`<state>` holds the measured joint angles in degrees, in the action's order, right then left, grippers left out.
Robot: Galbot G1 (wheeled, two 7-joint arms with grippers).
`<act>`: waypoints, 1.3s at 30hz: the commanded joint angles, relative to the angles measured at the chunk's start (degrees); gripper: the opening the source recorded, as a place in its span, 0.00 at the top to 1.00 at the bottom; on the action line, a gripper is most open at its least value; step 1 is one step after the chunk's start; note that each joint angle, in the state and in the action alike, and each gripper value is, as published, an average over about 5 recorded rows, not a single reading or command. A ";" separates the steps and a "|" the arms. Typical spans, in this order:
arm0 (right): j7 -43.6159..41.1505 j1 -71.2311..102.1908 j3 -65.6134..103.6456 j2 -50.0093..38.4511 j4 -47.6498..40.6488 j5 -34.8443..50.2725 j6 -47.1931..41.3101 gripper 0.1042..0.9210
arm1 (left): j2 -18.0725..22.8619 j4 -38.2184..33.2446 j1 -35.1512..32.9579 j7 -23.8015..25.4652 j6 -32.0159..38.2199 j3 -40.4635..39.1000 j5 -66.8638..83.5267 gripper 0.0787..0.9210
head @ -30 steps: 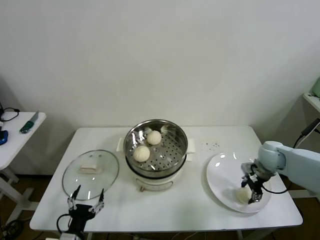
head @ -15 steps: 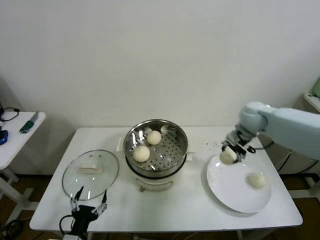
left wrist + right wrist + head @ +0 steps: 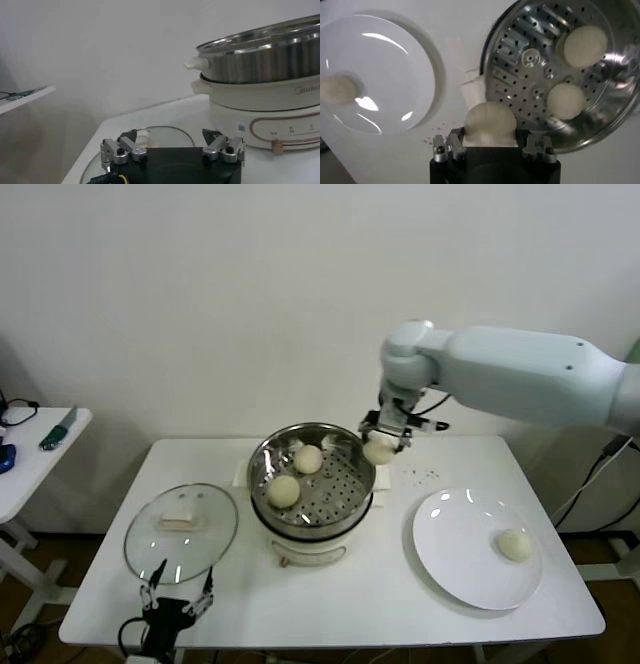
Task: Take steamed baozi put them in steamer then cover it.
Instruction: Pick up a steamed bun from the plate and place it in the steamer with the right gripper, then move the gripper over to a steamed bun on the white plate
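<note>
A baozi (image 3: 379, 450) is clamped in the right gripper (image 3: 384, 438), which is held above the steamer (image 3: 311, 480) at its right rim. Two baozi (image 3: 283, 490) lie on the perforated floor inside. A fourth baozi (image 3: 514, 544) is left on the plate (image 3: 450, 554), right of the steamer. The cover (image 3: 181, 529) lies flat on the table (image 3: 380, 599), left of the steamer. Just before it, the left gripper (image 3: 176, 597) is parked, fingers spread and empty.

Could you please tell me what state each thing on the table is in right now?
steamer: uncovered, two baozi inside.
cover: lying flat on the table, left of the steamer.
right gripper: shut on a third baozi, at the steamer's right rim.
plate: one baozi left.
left gripper: open, idle near the cover.
</note>
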<state>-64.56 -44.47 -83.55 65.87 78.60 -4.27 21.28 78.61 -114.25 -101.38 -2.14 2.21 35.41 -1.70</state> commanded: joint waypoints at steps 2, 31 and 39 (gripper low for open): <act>-0.36 2.56 0.54 14.42 -2.99 -1.66 6.25 0.30 | -0.26 -0.37 -0.36 -0.04 -0.31 0.26 1.21 0.12; -0.30 8.65 -3.53 17.04 -5.85 -0.01 5.91 0.15 | -0.52 0.42 -2.03 -0.20 0.97 2.48 2.80 0.12; -0.37 5.80 -0.33 14.81 -5.86 0.51 5.84 0.12 | -0.42 0.35 -1.89 -0.23 0.95 2.46 2.68 0.12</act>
<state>-65.01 -37.51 -85.24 81.17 72.73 -4.52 27.57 78.17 -113.90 -103.24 -2.38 3.15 37.82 0.98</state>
